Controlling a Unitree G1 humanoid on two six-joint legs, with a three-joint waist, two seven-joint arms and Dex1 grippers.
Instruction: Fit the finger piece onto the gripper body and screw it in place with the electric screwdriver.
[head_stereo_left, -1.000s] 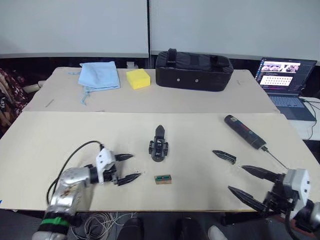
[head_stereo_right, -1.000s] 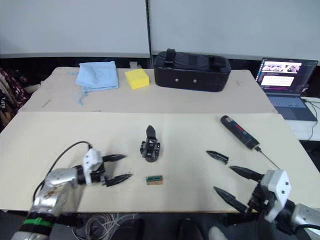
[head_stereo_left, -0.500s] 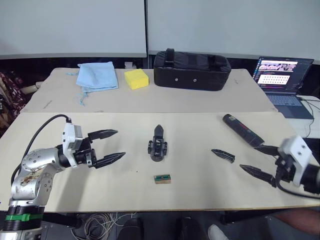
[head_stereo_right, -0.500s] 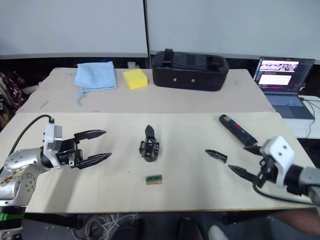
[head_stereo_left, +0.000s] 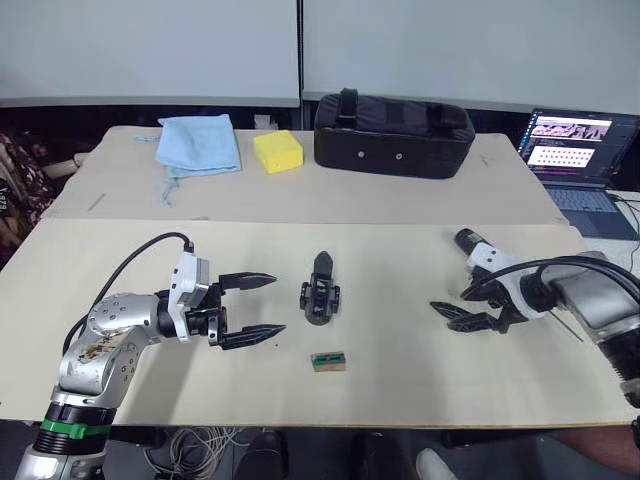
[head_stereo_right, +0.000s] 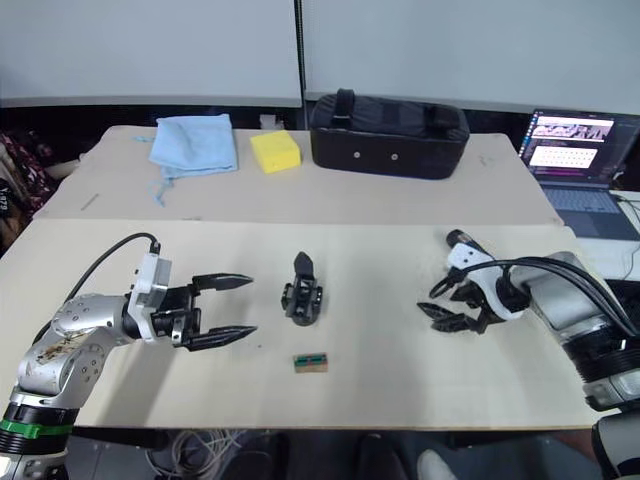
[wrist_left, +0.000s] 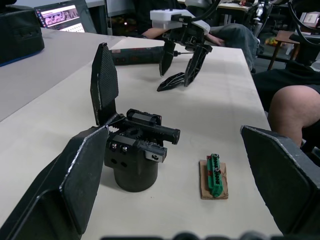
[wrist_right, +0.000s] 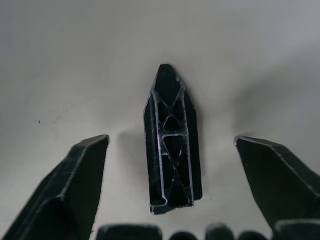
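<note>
The gripper body (head_stereo_left: 318, 297) stands upright mid-table, with one black finger rising from its top. A little to its left, my left gripper (head_stereo_left: 277, 304) is open, its tips pointing at the body and holding nothing. The finger piece (wrist_right: 171, 150) lies flat on the table to the right. My right gripper (head_stereo_left: 462, 310) is open and straddles it, one finger on each side, with neither touching. Just behind the right gripper lies the electric screwdriver (wrist_left: 135, 56), partly covered by that gripper's white mount in the head views.
A small green part on a brown block (head_stereo_left: 326, 360) lies in front of the gripper body. On the far table are a black zipped bag (head_stereo_left: 393, 135), a yellow sponge (head_stereo_left: 278, 152) and a blue cloth (head_stereo_left: 198, 145). A laptop (head_stereo_left: 580, 150) sits at the far right. A person's knee (wrist_left: 295, 110) is beside the table.
My right gripper has swung in to the left and now straddles the finger piece. My left gripper has moved up. Both stayed open.
</note>
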